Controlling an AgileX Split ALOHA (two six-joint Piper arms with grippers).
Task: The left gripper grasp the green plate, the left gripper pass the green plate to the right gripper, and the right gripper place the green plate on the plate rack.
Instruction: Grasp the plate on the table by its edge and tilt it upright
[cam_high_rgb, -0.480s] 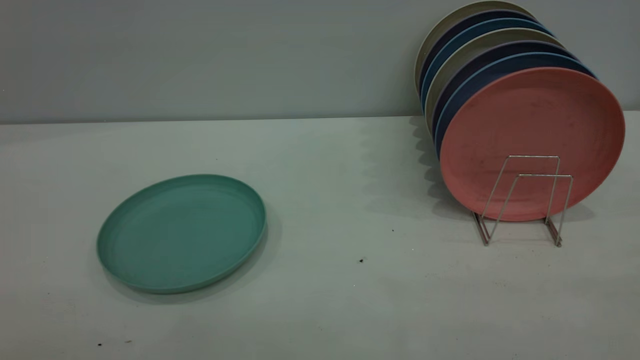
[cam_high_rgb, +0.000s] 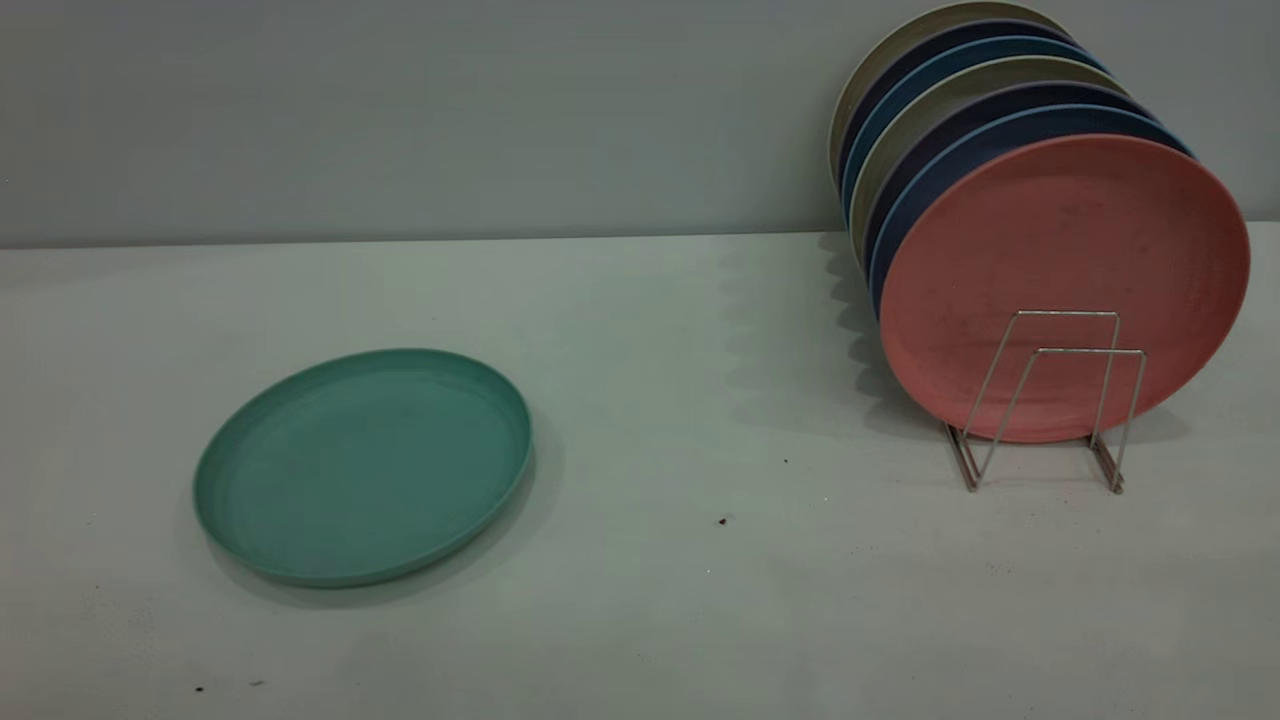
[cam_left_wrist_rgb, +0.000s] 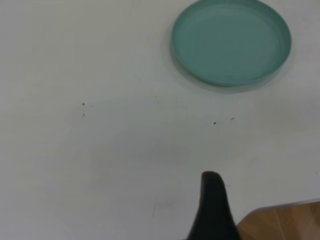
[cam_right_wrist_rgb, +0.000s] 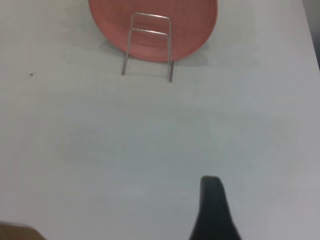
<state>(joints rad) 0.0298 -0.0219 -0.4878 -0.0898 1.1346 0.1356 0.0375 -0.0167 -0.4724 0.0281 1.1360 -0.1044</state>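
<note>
Lying flat, green plate (cam_high_rgb: 362, 465) untouched, each pincer showing only 1 finger (cam_left_wrist_rgb: 214, 210), opening impossible to tell

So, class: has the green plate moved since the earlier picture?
No. The green plate lies flat in the same spot, equally far from the plate rack.

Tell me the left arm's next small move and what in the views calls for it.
Probably advance the left gripper toward the green plate. The plate lies flat and untouched on the table, well apart from the gripper in the left wrist view. The plate rack shows empty front loops before the pink plate; the right gripper waits far back.
</note>
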